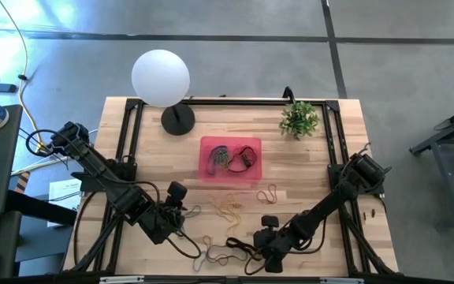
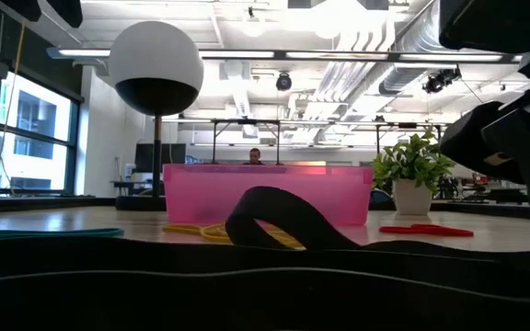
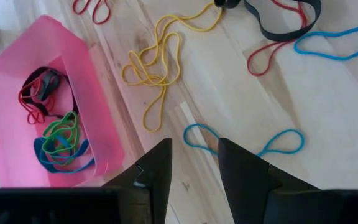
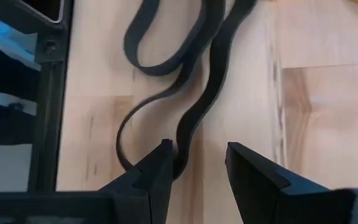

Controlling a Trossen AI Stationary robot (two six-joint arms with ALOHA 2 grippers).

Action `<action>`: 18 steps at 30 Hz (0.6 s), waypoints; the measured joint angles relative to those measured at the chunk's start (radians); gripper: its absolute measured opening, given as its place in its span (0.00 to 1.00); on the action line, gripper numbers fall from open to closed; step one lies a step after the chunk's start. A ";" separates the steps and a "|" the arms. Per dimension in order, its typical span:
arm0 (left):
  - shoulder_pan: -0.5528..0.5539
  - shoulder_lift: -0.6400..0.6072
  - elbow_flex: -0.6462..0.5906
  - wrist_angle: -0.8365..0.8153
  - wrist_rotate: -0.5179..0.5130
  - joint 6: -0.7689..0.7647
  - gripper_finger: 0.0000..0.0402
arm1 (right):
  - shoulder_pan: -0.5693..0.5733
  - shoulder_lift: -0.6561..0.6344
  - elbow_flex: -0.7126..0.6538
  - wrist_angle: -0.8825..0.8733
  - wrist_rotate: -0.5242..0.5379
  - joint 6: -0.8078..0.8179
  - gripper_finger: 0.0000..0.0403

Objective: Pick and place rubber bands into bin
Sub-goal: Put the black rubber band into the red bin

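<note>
Right hand (image 4: 194,158) hangs low over the near edge of the tabletop (image 1: 321,166), fingers apart w/ nothing clamped; the black band (image 4: 197,106) snakes up between them. We judge that's the pick being lined up. Risk 1: the band is wide, floppy and doubled on itself, so a close could catch only one strand, or pinch the loop at its tip and let it slip out on the lift. Risk 2: the table's dark frame rail (image 4: 45,93) sits just beside the fingers, and a sideways correction could knock it.

Left hand (image 3: 194,168) hovers on the other side, also apart and empty, w/ a blue band (image 3: 244,142) lying just ahead of the fingertips. If we drop straight down, the fingers may straddle only one thin lobe and push the rest flat on the wood instead of gripping it. The yellow band (image 3: 157,62) is tangled farther out, so it might drag along a neighbour.

Both arms work the same front strip, approx. side by side, so a swing toward the bin (image 1: 208,170) at mid-table could cross paths. Bin already holds red, green, blue and black bands (image 3: 55,124); a loose release could leave one hanging over the rim. Lamp (image 1: 161,77) and plant (image 1: 299,118) stand beyond, well clear.
</note>
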 joint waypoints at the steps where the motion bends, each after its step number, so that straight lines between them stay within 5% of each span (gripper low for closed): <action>1: 0.000 0.000 0.000 0.000 -0.002 0.000 0.29 | 0.000 0.000 0.000 0.001 -0.004 -0.001 0.35; 18: 0.000 0.000 0.000 0.000 -0.018 -0.027 0.29 | 0.000 0.044 0.002 0.124 -0.077 0.016 0.35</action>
